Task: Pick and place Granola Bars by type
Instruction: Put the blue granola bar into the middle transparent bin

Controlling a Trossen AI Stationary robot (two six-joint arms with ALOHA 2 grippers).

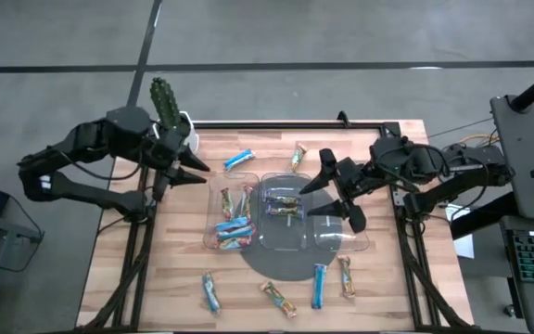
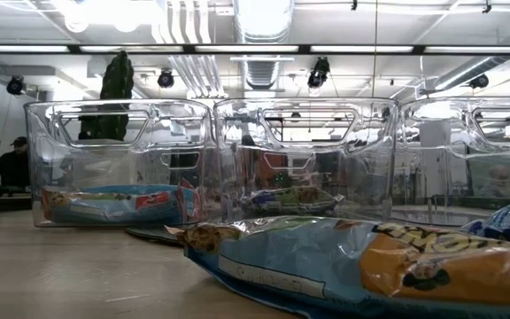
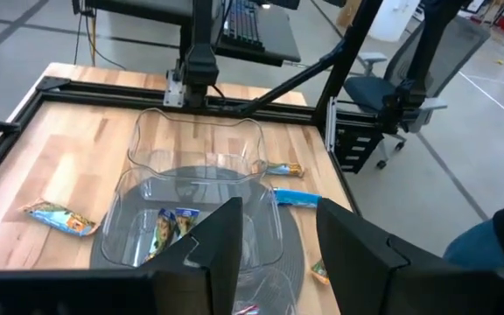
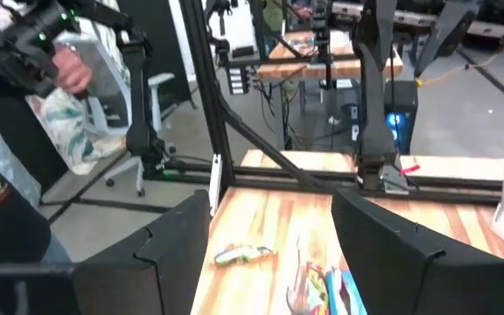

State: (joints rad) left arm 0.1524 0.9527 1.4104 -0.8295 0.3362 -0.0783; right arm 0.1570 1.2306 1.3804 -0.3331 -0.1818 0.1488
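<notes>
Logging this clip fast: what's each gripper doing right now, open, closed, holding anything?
Left gripper: open, empty, at the table's left edge.
Right gripper: open, empty, above the clear tray.

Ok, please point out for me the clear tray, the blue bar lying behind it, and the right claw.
Tray (image 1: 364, 247): high view, rim of its empty right compartment.
Blue bar (image 1: 239, 160): high view, middle of the wrapper.
Right claw (image 1: 324, 197): high view, midway between its open fingertips.

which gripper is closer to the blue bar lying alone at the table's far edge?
Left. The left gripper hangs just beside the blue bar, empty and open. The right gripper is over the clear tray, farther off, with a second loose bar in between.
</notes>
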